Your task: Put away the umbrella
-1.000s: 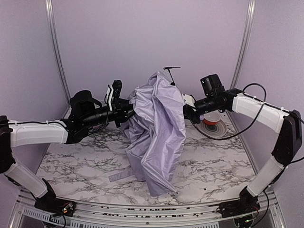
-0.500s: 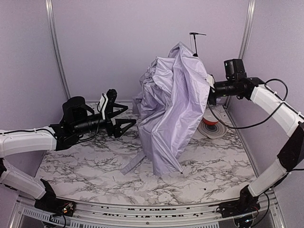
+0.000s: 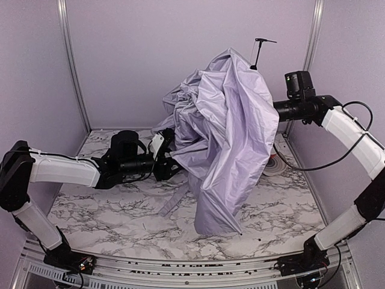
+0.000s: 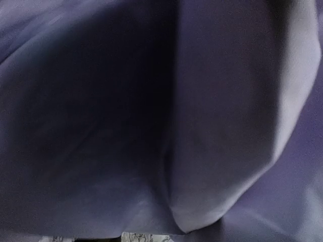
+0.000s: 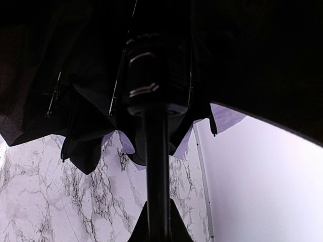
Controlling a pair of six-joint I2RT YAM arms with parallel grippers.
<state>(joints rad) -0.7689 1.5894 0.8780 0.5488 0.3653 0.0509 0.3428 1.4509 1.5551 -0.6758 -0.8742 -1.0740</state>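
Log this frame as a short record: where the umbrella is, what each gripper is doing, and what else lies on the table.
umbrella: half collapsed, lifted above the marble table, lavender canopy hanging loose
right gripper: shut on the black shaft, holding the umbrella up
left gripper: pressed into the canopy's left side; jaws at least partly open, but fabric hides the tips, so how far open and whether closing is unclear
other items: round red-and-white object at the right rear, partly hidden
task state: umbrella not yet folded or put away

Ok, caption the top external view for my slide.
Right gripper holds up the limp lavender umbrella over the marble table, left gripper at its fabric.
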